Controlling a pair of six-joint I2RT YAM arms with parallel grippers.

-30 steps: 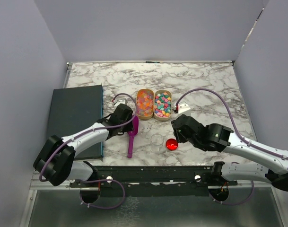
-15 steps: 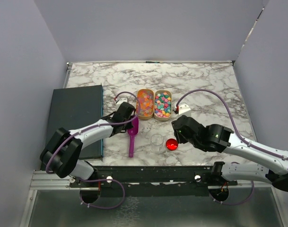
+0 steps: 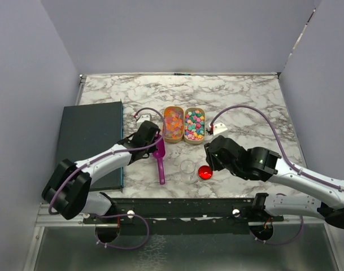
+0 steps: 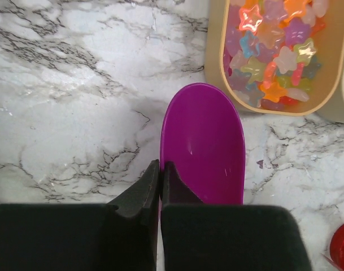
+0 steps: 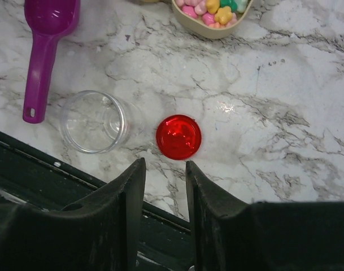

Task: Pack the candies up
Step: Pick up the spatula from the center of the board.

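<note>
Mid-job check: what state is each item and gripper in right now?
purple scoop: empty, bowl wall pinched.
left gripper: shut on purple scoop.
clear jar: upright, uncapped, empty.
red lid: off, lying beside jar.
right gripper: open, above red lid.
left tray: full of star candies.
right tray: full of pastel candies.

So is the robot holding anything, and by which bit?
The left claw pinches the purple scoop by the side wall of its bowl. The right claw is open, holding nothing.

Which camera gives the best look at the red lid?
Right wrist view: the red lid lies whole, large and unblocked. The top view shows it as a small dot; the left wrist view catches only a sliver at the corner.
</note>
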